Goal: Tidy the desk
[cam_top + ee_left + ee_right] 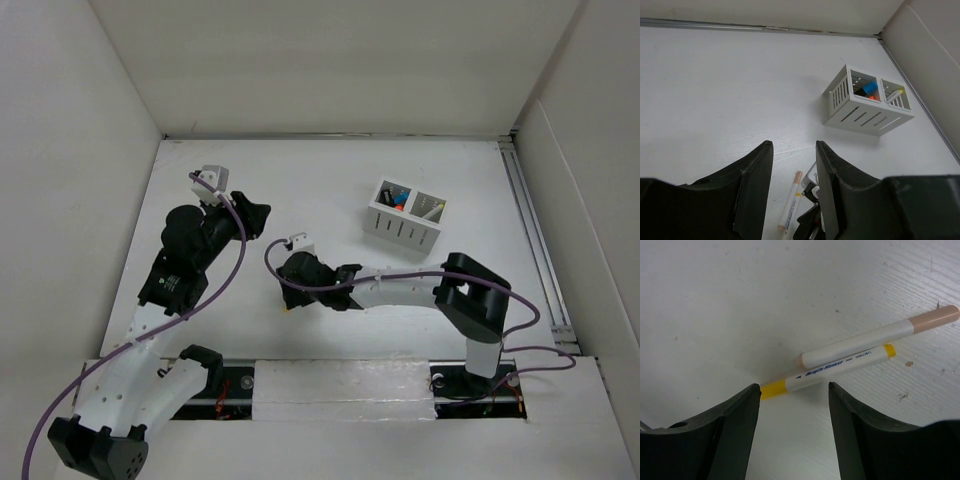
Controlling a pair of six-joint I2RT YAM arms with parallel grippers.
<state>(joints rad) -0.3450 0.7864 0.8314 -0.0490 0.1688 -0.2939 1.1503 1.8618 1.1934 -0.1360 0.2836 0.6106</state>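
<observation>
Right wrist view: the right gripper point(795, 386) is seen partly open, empty, over two touching markers point(840, 364) on the desk point(715, 300), 8 o'clock from the organizer point(398, 230); the left gripper point(793, 145) is slightly parted, empty.

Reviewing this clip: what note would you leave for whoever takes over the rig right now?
Left tool: jaws apart, empty, raised above the desk.
Right tool: open, low over two loose markers, gripping neither.
Yellow-capped marker and beige-capped marker lie side by side on the desk, apart from the organizer.
Done: the organizer already holds items in both compartments.
Left: both loose markers probably belong in the organizer; the right tool looks best placed to take one.
</observation>
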